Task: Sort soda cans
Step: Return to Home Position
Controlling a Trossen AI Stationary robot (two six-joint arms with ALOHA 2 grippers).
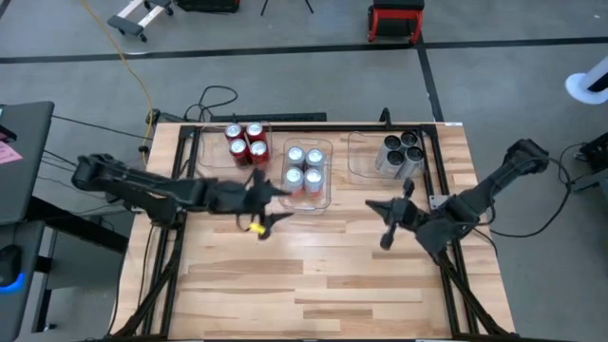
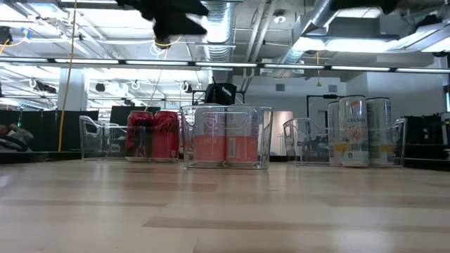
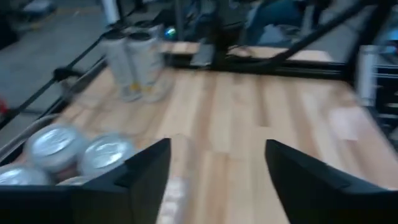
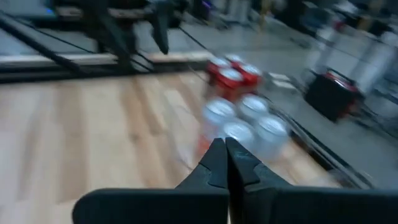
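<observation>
Three clear bins stand in a row along the far side of the table. The left bin (image 1: pixel 245 142) holds red cans (image 2: pixel 153 135). The middle bin (image 1: pixel 328 176) holds silver-topped cans (image 1: pixel 304 168) with pale and orange bodies (image 2: pixel 226 137). The right bin (image 1: pixel 356 157) holds light-bodied cans (image 2: pixel 358 131) with dark tops (image 1: pixel 401 154). All cans stand upright on their bases. My left gripper (image 1: pixel 283 203) hangs open above the table, just near of the middle bin, empty (image 3: pixel 214 165). My right gripper (image 1: pixel 375 207) is shut and empty, raised right of centre (image 4: pixel 225 158).
Bare wooden tabletop (image 1: pixel 313 275) spreads across the whole near half. A black frame with cables (image 1: pixel 218 100) runs behind the bins at the far edge. The floor beyond holds a red stand (image 1: pixel 394 19).
</observation>
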